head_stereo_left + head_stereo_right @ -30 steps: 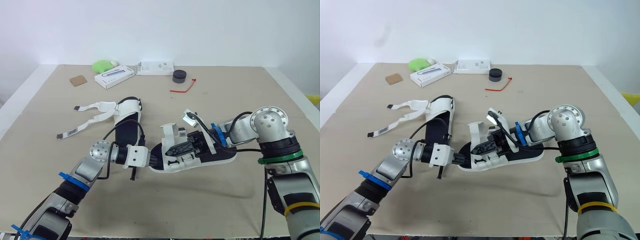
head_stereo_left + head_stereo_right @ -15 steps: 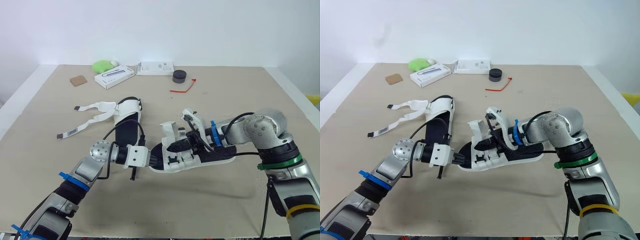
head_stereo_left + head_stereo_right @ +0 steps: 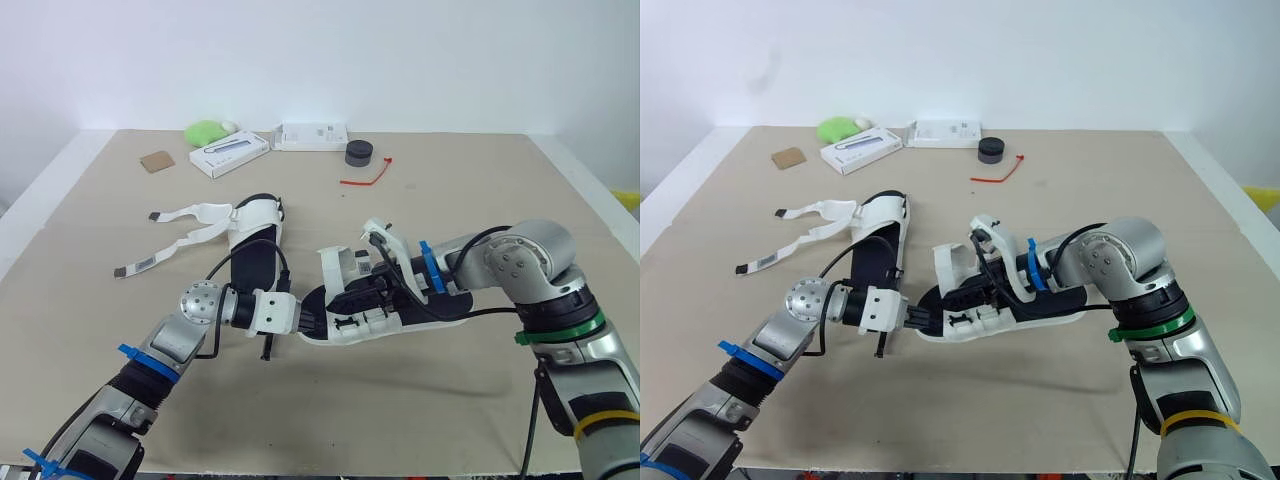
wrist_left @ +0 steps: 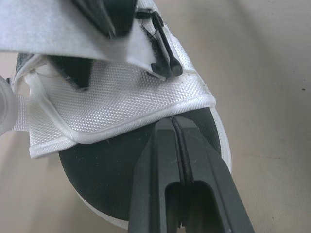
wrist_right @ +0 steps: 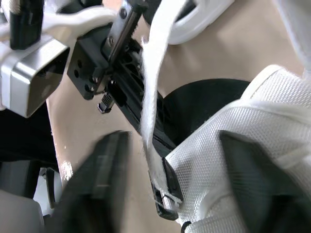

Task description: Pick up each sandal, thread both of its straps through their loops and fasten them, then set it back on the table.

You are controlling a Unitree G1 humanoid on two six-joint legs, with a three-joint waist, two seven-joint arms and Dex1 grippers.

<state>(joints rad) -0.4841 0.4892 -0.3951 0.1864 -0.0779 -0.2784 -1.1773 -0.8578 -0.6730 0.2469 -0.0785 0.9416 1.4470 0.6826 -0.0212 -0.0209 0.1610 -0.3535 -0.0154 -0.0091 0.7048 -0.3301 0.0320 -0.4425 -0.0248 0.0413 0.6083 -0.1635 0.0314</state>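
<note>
Sandal (image 3: 365, 322) — white woven-mesh straps, black footbed; left tool (image 4: 174, 127) resting shut on footbed, right tool (image 3: 352, 296) spread apart.

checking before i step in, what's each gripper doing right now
Left gripper: jaws shut, resting on the toe end of the sandal.
Right gripper: jaws open, a white strap running between them, not gripped.
</note>
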